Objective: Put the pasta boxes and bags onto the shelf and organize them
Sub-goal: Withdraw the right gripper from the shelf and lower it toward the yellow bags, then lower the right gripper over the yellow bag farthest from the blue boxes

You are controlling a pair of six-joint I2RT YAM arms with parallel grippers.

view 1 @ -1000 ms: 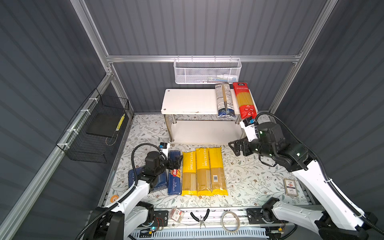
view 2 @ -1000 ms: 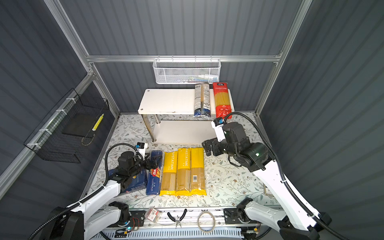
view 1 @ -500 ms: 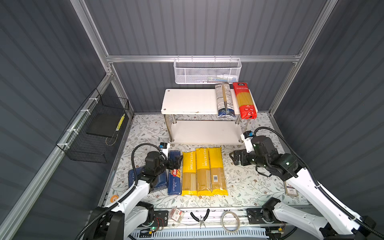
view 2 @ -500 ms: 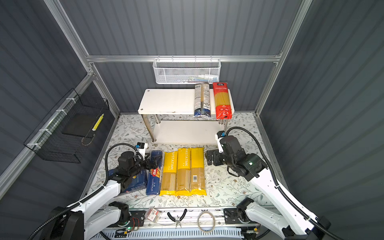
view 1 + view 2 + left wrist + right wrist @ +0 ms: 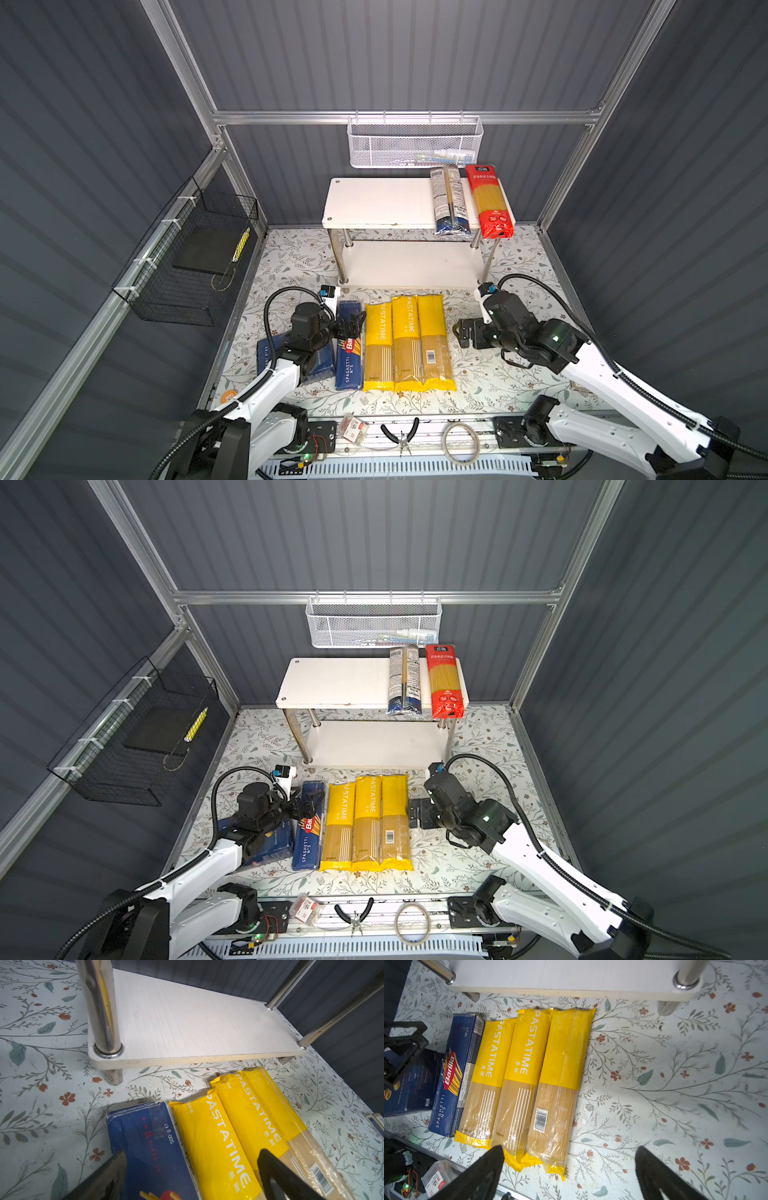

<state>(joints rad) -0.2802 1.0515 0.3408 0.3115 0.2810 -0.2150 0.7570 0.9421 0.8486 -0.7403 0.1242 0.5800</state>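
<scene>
Three yellow pasta bags (image 5: 405,340) lie side by side on the floral table in front of the white two-tier shelf (image 5: 378,201). A blue spaghetti box (image 5: 349,361) lies along their left side. A second dark blue box (image 5: 266,355) lies partly under my left arm. On the shelf's top tier, at its right end, lie a silver-blue bag (image 5: 449,199) and a red bag (image 5: 488,201). My left gripper (image 5: 192,1153) is open over the far ends of the spaghetti box (image 5: 145,1142) and the nearest yellow bag. My right gripper (image 5: 570,1149) hangs open and empty just right of the yellow bags (image 5: 560,1068).
The shelf's lower tier (image 5: 411,264) is bare. A white mesh basket (image 5: 415,143) hangs on the back wall and a black wire basket (image 5: 195,257) on the left wall. Pliers (image 5: 401,434), a cable coil (image 5: 459,440) and a small packet (image 5: 353,428) lie along the front rail.
My right arm has come down and forward from the shelf's right end to well above the table beside the yellow bags, still open. The left arm and all the packages have stayed put.
</scene>
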